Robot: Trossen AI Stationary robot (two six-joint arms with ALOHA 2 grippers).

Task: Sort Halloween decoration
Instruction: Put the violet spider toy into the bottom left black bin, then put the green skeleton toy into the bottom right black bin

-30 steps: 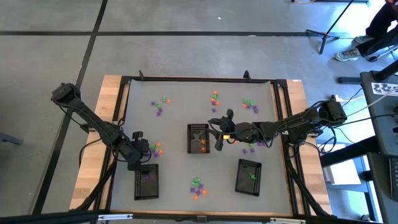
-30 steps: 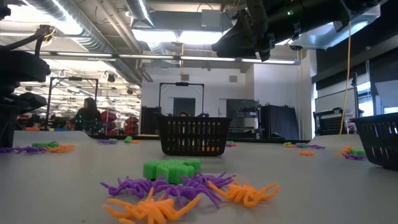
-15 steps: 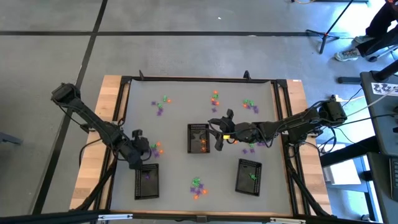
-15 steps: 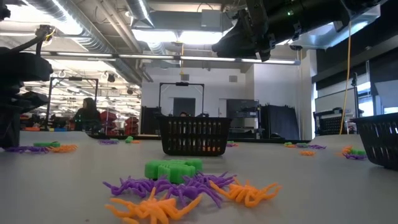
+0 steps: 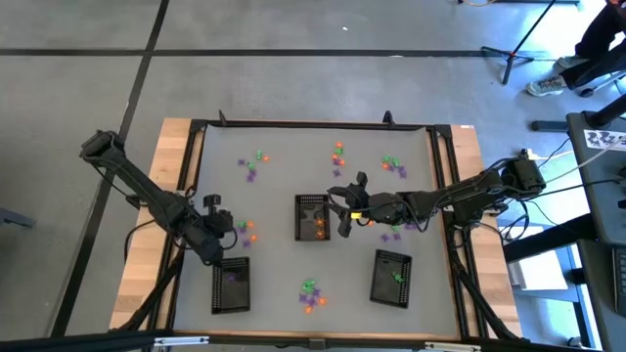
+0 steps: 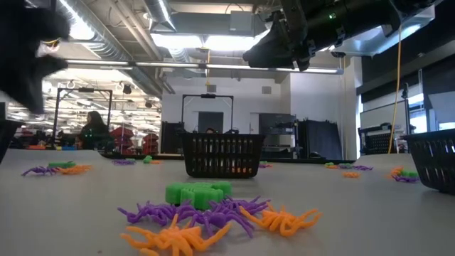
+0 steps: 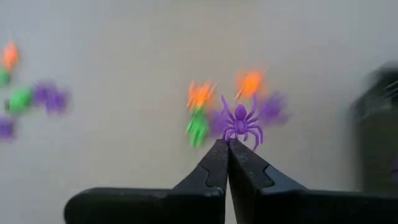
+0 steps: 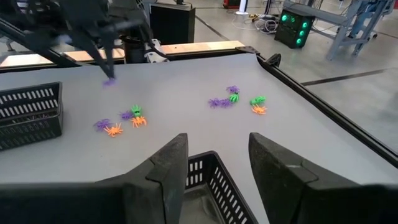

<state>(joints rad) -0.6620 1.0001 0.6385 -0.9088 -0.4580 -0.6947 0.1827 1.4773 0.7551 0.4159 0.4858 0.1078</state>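
Observation:
The Halloween decoration is tiny orange, purple and green spiders lying in clusters on the grey table, among them one at the left and one at the front. My left gripper is shut on one purple spider, up off the table beside the left cluster and just beyond the left black tray. My right gripper stands open and holds nothing, in the air over the middle tray. My left gripper pinches the purple spider by its near edge between the very tips of its two fingers. The fingers slant downward. The spider sticks out past the tips and is lifted clear of the table.
A third black tray stands at the front right. More spider clusters lie at the far left, far middle, far right and under the right arm. A raised rim runs round the table.
My left gripper has risen from the table at the left cluster and tipped less steeply; in the low view it has gone up at the picture's left side. My right gripper has kept still.

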